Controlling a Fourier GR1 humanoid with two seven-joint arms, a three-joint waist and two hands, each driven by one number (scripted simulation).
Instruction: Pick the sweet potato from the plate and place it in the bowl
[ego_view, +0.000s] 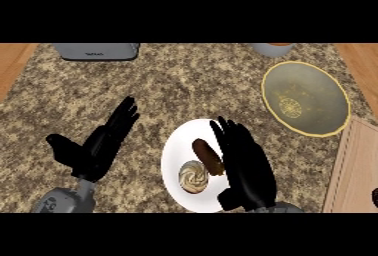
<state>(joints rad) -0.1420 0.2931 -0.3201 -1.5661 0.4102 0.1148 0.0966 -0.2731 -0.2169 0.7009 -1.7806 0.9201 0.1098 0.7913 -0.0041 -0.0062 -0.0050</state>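
Lying on the plate (177, 145), sweet potato (208, 156) touches open right hand (247, 170)

Grey toaster (98, 51) at counter's far edge; wooden board (357, 170) right; granite counter (184, 90).

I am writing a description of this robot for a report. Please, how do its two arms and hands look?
Both hands are plain matte black, each with long slender fingers and a thumb. The left hand joins a rounded grey forearm that carries a small dark marking. The right hand is the same black; only a sliver of its grey forearm shows. No cables or sleeves are visible.
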